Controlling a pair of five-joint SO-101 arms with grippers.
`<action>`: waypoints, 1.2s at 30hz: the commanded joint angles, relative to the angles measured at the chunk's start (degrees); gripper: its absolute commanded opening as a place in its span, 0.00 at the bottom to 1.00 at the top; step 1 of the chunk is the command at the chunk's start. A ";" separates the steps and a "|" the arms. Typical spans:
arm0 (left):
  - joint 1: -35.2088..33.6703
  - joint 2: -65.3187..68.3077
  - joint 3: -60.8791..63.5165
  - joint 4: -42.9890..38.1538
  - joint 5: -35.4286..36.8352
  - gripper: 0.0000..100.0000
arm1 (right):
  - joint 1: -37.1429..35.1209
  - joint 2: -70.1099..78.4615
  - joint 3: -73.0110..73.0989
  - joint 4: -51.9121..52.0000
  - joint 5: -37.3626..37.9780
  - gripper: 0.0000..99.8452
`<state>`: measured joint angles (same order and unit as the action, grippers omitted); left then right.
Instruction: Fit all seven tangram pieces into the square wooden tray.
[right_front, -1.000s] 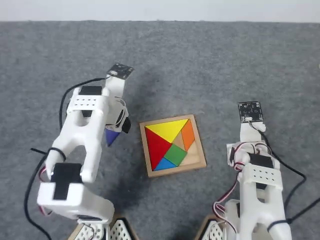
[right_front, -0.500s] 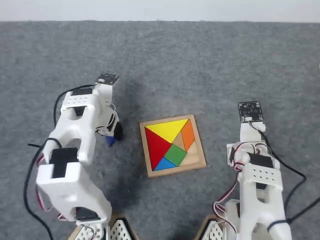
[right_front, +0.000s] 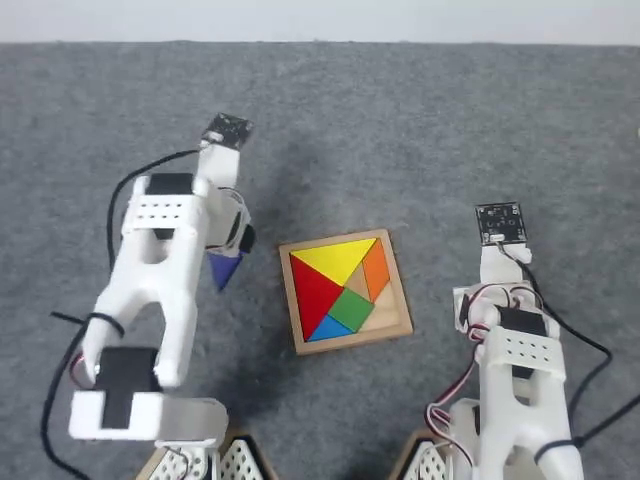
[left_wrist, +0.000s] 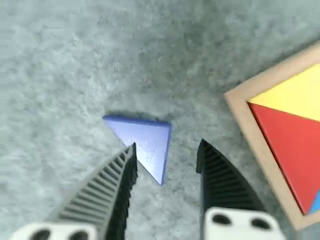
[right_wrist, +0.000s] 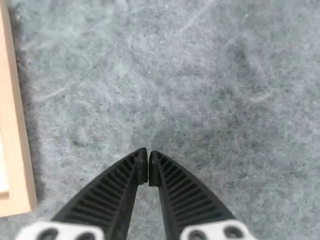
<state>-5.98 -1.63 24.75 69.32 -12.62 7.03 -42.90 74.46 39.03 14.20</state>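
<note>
The square wooden tray (right_front: 355, 343) lies a little below the middle of the high view, on the grey table (right_front: 450, 120), and it is turned slightly. Inside it are a yellow triangle (right_front: 335, 260) at the top, a red triangle (right_front: 310, 295) at the left, an orange piece (right_front: 376, 270) at the upper right, a green square (right_front: 351, 309) near the middle and a light blue triangle (right_front: 328, 328) at the bottom. In the lower right corner of the tray bare wood is visible.

One dark blue triangle (right_front: 222, 268) lies flat on the table, to the left of the tray and apart from it. The left gripper (left_wrist: 167, 146) is over this piece. Its jaws are open, and in the left wrist view the triangle lies in front of the gap between them, with one jaw tip at its edge. I cannot tell if this jaw touches the piece.

The right gripper (right_wrist: 148, 151) is over the table to the right of the tray. Its jaws are closed together, with nothing between them.
</note>
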 joint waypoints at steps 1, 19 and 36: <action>0.53 5.98 -0.13 -3.60 1.23 0.18 | -0.31 -1.80 -0.44 -0.84 0.53 0.01; -4.40 18.81 -3.30 -1.67 -0.62 0.18 | -0.31 -1.80 -0.44 -0.84 0.53 0.01; 2.64 26.11 -18.42 3.08 -6.07 0.19 | -0.31 -1.89 -0.44 -1.01 0.44 0.01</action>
<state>-5.45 23.69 9.98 70.99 -22.46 7.12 -42.90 74.46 39.03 14.20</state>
